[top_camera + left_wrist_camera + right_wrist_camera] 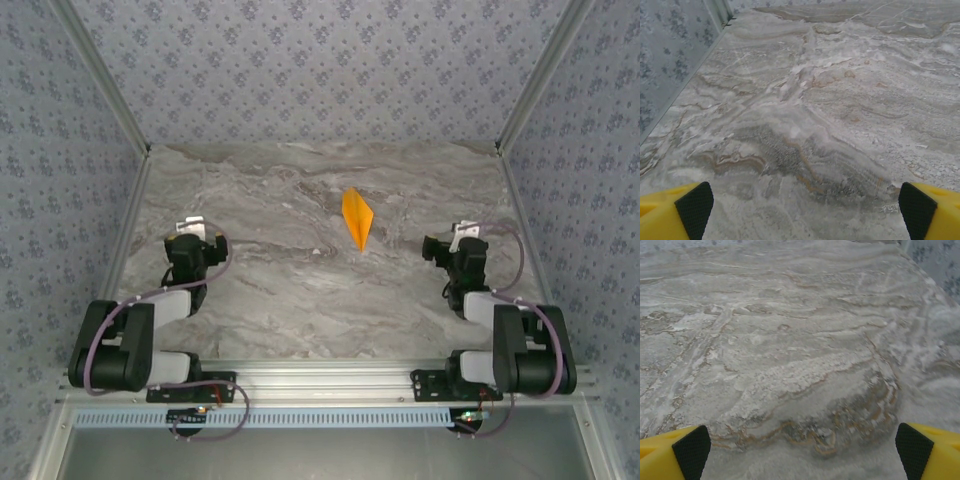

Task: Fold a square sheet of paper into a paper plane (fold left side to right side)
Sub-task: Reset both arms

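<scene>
Left claw (190,231) (805,210) spread wide, gripping nothing, low over the near-left surface (300,290); right claw (462,236) (802,450) spread just as wide, also gripping nothing, at the near right. Paper plane (357,217) flat on the surface farther back, between the 2, nearer the right claw, well apart from both, narrow tip toward the arms. Surface grey-brown marbled. Blue-grey flower-patterned walls (320,60) on 3 sides, with aluminium posts (100,75) at the back corners

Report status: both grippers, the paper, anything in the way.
Left gripper open, empty. Right gripper open, empty. Paper plane folded, lying on the table, apart from both grippers. Nothing in its way.
</scene>
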Available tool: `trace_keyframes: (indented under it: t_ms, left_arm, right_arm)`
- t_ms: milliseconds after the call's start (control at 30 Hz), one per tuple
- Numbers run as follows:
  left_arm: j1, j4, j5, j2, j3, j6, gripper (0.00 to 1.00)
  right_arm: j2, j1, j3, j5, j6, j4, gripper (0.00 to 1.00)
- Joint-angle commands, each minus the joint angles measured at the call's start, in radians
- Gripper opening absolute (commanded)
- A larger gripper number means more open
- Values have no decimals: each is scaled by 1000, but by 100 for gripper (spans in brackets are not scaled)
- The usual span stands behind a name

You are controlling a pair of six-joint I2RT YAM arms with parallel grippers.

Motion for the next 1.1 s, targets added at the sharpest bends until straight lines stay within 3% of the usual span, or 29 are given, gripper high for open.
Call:
trace_keyframes:
  t_ms: [0, 100, 233, 300, 1067]
  left_arm:
    - [32, 202, 82, 68, -10, 35, 98]
    - [54, 293, 119, 173, -8, 25, 98]
    - [99, 156, 164, 195, 79, -13, 98]
    - [126, 163, 214, 195, 75, -28, 98]
    - [125, 132, 238, 192, 88, -13, 98]
  right_arm:
    - [92, 6, 12, -28, -62, 205, 100]
    - [196, 13, 10, -37, -76, 304, 100]
    - [190, -10, 111, -49, -49, 90, 100]
    - [193, -14, 110, -56, -48, 102, 100]
    - [195, 1, 108, -44, -62, 104, 100]
